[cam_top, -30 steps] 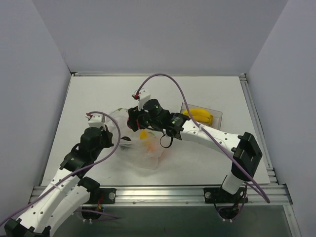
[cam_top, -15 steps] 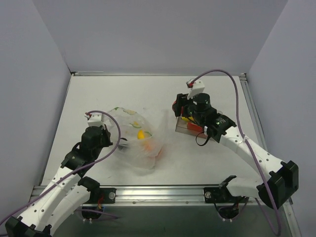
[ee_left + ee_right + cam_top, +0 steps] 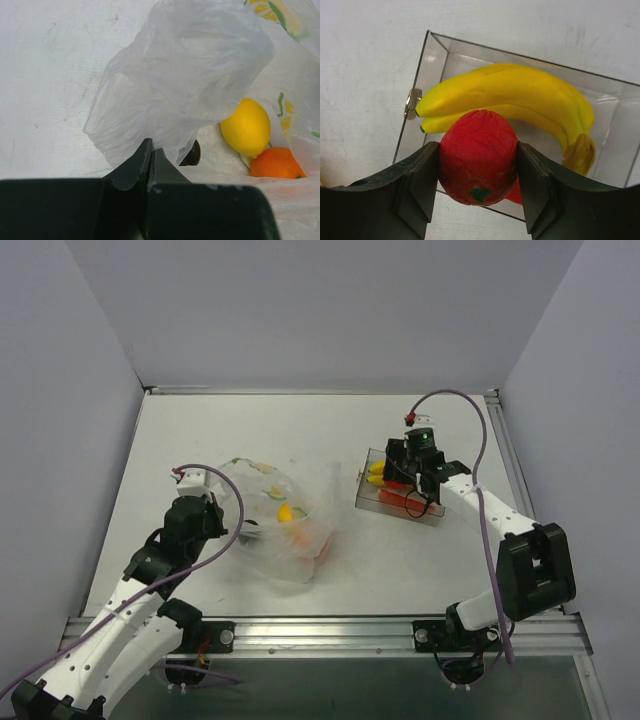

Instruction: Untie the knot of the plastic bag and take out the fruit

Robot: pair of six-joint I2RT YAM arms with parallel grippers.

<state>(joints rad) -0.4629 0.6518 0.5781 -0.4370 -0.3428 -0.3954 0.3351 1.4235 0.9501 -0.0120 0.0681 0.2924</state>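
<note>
The plastic bag [image 3: 285, 525] lies crumpled at the left centre with its mouth open; I see no knot. My left gripper [image 3: 151, 149] is shut on a fold of the bag's plastic [image 3: 175, 85] at its left edge. A yellow ball [image 3: 246, 126] and an orange ball [image 3: 276, 162] lie inside the bag. My right gripper [image 3: 477, 152] is shut on a red fruit [image 3: 477, 160] and holds it over the clear box [image 3: 427, 70]. A yellow banana [image 3: 515, 100] and another red piece [image 3: 517, 192] lie in that box.
The clear box [image 3: 430, 512] stands right of the bag, with the right gripper [image 3: 400, 483] above it. A small dark rounded thing [image 3: 191, 154] shows beside the left fingers. White walls close the back and sides. A metal rail runs along the near edge.
My right arm has swung from the bag's mouth to the right, carrying the red fruit to above the clear box. The left gripper has kept its hold on the bag.
</note>
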